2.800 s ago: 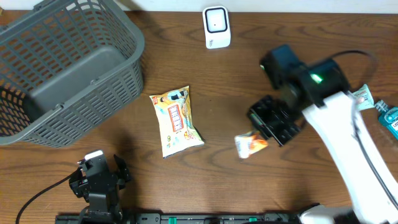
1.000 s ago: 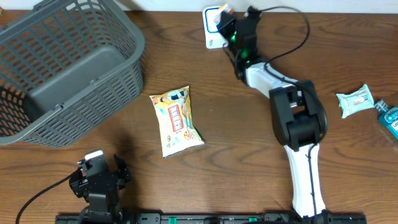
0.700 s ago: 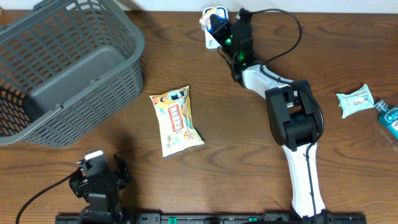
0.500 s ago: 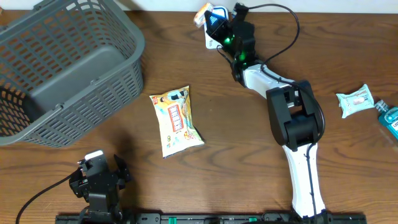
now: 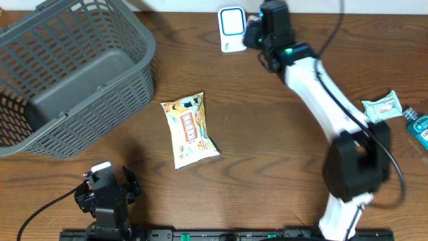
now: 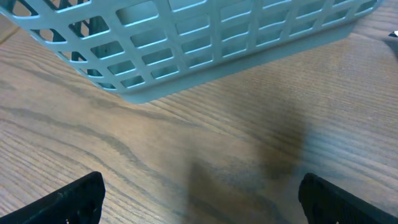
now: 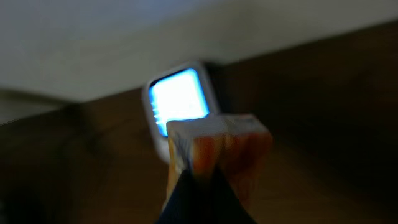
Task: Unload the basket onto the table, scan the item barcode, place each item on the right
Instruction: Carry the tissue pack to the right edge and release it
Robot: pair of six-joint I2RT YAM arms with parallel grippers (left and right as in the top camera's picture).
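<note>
My right gripper (image 7: pixel 199 186) is shut on a small orange and white packet (image 7: pixel 219 146), which it holds up in front of the white scanner (image 7: pixel 180 99). The scanner's window glows bright. From overhead, the right gripper (image 5: pixel 255 31) sits just right of the scanner (image 5: pixel 232 28) at the table's far edge, and the packet is hidden beneath it. My left gripper (image 5: pixel 107 193) rests at the near left, open and empty. In the left wrist view, its dark fingertips (image 6: pixel 71 200) stand far apart over bare wood.
A grey plastic basket (image 5: pixel 73 67) fills the far left and shows close ahead in the left wrist view (image 6: pixel 205 43). A yellow snack bag (image 5: pixel 189 130) lies mid-table. A teal and white packet (image 5: pixel 382 107) and a blue item (image 5: pixel 418 127) lie at the right edge.
My right arm has swung so the gripper and packet moved from over the scanner's upper left to just right of it. The left arm has not moved.
</note>
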